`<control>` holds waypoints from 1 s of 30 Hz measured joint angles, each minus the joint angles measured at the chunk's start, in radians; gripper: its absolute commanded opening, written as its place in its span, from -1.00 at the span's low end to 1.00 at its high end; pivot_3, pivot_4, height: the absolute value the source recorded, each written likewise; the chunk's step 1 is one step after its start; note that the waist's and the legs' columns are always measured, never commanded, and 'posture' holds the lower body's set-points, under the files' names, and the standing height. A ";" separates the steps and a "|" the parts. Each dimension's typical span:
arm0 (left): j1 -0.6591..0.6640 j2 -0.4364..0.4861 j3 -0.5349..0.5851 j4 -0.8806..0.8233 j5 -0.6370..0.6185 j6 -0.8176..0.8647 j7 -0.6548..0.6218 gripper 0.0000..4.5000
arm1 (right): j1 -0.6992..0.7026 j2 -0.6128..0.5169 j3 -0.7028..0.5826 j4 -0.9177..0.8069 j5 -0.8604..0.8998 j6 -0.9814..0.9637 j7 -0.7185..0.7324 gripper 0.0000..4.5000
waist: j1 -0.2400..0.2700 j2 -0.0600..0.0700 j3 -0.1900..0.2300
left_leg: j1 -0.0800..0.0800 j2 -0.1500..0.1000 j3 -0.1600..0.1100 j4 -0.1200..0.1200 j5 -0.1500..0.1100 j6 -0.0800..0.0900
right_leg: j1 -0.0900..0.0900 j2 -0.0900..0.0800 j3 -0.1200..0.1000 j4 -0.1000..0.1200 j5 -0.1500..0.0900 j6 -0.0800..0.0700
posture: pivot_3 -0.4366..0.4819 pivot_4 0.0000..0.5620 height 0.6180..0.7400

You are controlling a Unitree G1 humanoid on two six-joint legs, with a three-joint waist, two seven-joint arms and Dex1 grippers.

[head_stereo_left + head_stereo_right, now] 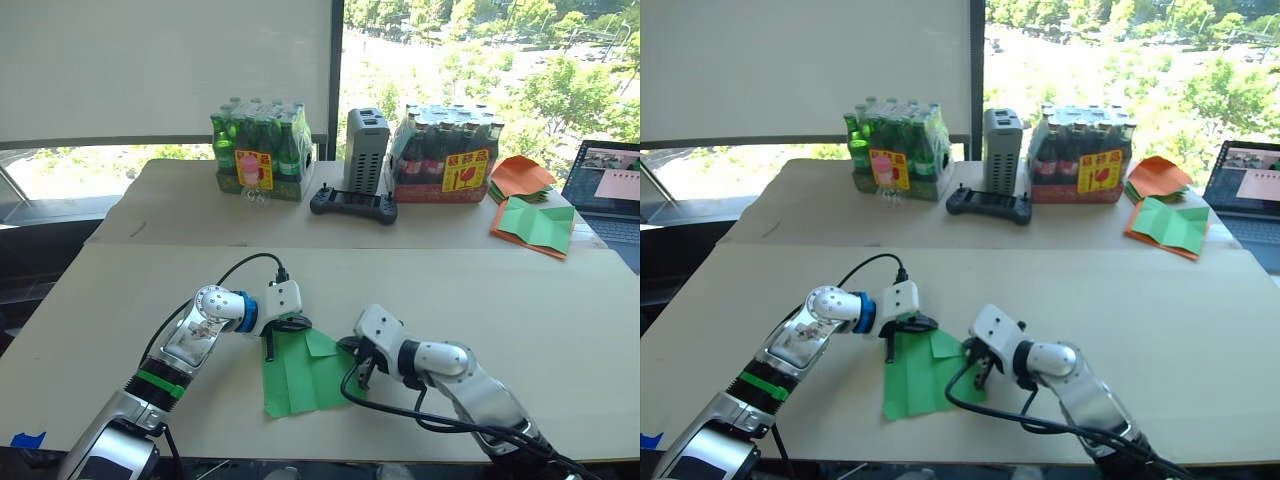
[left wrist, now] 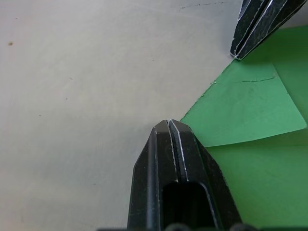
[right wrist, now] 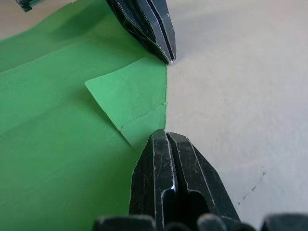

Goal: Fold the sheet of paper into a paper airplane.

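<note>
The thin bright green sheet of paper [image 1: 305,375] lies flat near the front edge of the pale wooden worktop [image 1: 520,300], between the two arms. One of its far corners is folded over into a small lighter green triangular flap [image 3: 137,103].

The left gripper [image 1: 270,347] points down at the sheet's far side, its two black fingers pressed together with nothing between them, tips at the paper's edge. The right gripper [image 1: 362,375] stands just beside the sheet's right edge, its fingers likewise closed together and empty, tips down at the foot of the flap. In the wrist views, the two closed tips sit at either end of the flap's outer edge.

Farther back, on a second worktop, a black handheld controller [image 1: 353,204] lies in front of a grey upright box [image 1: 366,148]. A shrink-wrapped pack of green bottles [image 1: 262,150] stands to the left, a pack of dark bottles [image 1: 447,152] to the right. Beyond these to the right lie orange sheets [image 1: 522,177], a green sheet bordered by orange paper [image 1: 536,227], and an open laptop [image 1: 610,185].
</note>
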 measured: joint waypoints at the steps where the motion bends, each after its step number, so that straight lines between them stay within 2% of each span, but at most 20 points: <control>1: 0.000 0.000 0.000 0.001 0.000 -0.001 0.000 -1.00 | 0.005 -0.005 -0.002 -0.009 0.002 0.007 -0.001 -0.98 | 0.000 0.000 0.000 | 0.000 0.000 0.000 0.000 0.000 0.000 | 0.000 0.000 0.000 0.000 0.000 0.000 | -0.05 -0.47 -0.07; 20: -0.008 -0.011 -0.002 0.026 0.000 -0.020 -0.008 -1.00 | 0.045 -0.070 -0.018 -0.078 0.023 0.038 -0.008 -0.98 | 0.013 0.000 0.000 | 0.001 0.000 0.000 0.000 0.000 0.001 | 0.001 0.000 0.000 -0.002 0.000 0.000 | -0.05 -0.47 -0.07; 30: -0.010 -0.012 -0.001 0.027 0.000 -0.022 -0.010 -1.00 | 0.034 -0.066 -0.057 -0.089 0.078 0.110 -0.006 -0.98 | 0.015 0.000 0.000 | 0.000 0.000 0.000 0.000 -0.001 0.001 | 0.001 0.000 0.000 -0.003 0.000 0.000 | -0.05 -0.47 -0.07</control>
